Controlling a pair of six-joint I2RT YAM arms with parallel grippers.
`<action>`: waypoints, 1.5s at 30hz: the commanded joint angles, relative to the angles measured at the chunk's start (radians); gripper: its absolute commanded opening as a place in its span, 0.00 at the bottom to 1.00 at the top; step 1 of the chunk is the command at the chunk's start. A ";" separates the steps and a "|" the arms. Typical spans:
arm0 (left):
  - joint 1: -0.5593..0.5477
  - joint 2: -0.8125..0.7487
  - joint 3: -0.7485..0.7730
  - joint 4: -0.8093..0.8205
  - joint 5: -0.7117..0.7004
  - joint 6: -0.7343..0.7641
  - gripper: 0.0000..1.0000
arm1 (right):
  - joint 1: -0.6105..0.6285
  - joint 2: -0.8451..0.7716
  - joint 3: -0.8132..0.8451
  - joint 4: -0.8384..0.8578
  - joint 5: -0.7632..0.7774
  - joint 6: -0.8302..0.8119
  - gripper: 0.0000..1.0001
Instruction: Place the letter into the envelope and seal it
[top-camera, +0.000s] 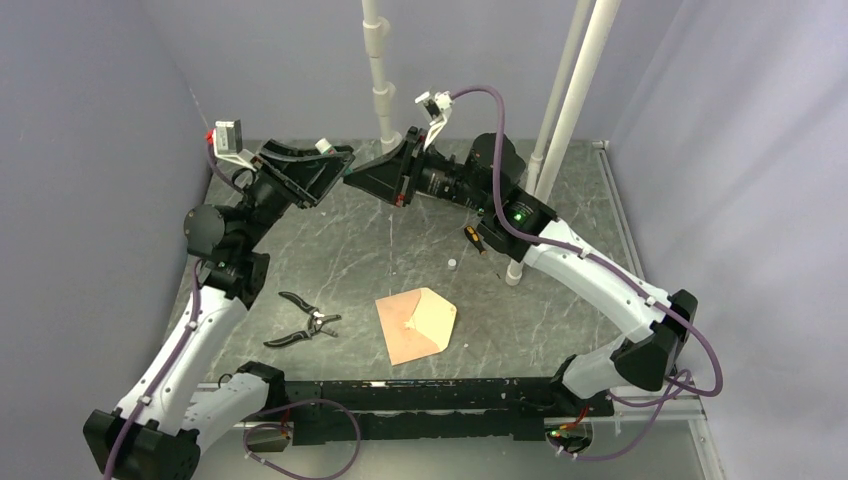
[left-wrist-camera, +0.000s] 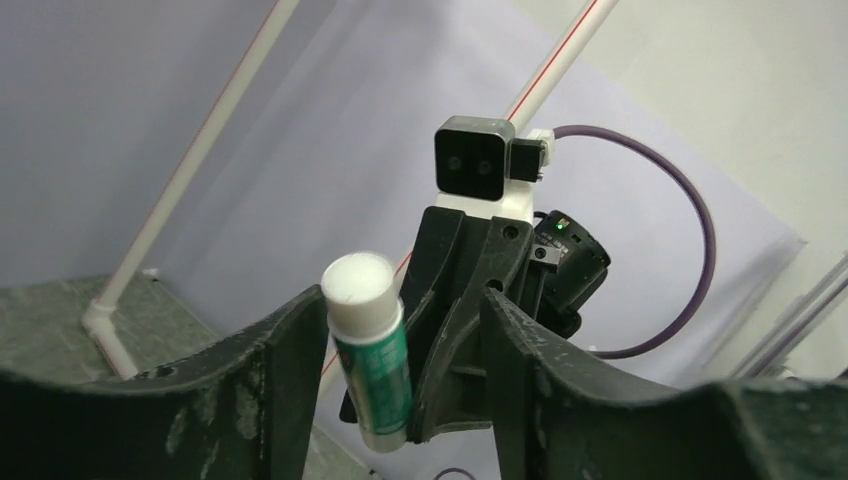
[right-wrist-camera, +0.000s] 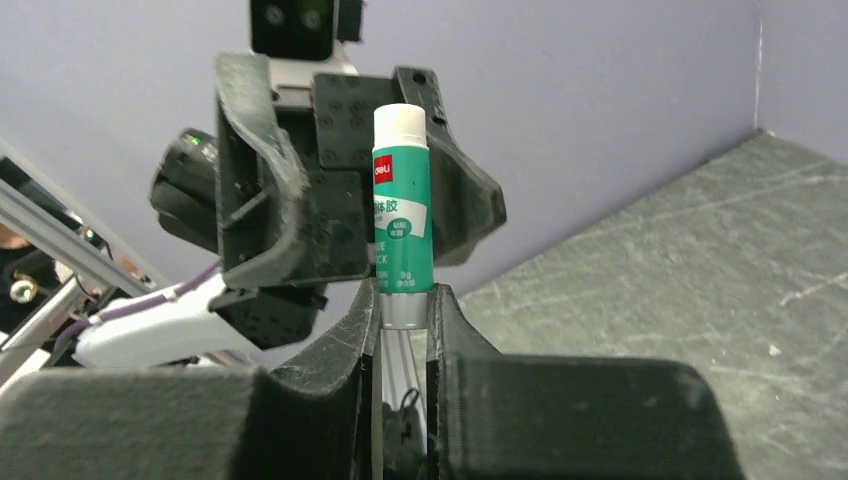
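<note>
Above rear table (top-camera: 340, 250) | right gripper (right-wrist-camera: 403, 302) clamps glue stick (right-wrist-camera: 402, 210); left gripper (left-wrist-camera: 402, 320) jaws apart

Light: soft and even from above, moderately bright in all views.
Shadows: faint and diffuse on the table (top-camera: 340, 250).
Focus: glue stick (right-wrist-camera: 402, 220) label crisp in the right wrist view, softer in the left.
Detail: envelope (top-camera: 418, 325) seams legible at lower centre.

Left arm (top-camera: 190, 345) and right arm (top-camera: 590, 272): white link shells, black joint housings. Fingers (left-wrist-camera: 285, 370) black, scuffed. Dark grey camera (left-wrist-camera: 473, 160) on white bracket above the fingers; purple cable (left-wrist-camera: 710, 245) and green LED (top-camera: 517, 213) behind it.
</note>
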 joint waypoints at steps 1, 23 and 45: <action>-0.001 -0.053 0.044 -0.106 -0.011 0.097 0.63 | -0.009 -0.028 0.060 -0.079 -0.061 -0.066 0.00; -0.001 -0.045 0.079 -0.206 0.084 0.158 0.31 | -0.044 -0.042 0.070 -0.096 -0.090 -0.052 0.00; -0.003 0.031 0.133 0.004 -0.010 -0.022 0.02 | -0.011 -0.142 -0.170 0.234 0.037 -0.342 0.64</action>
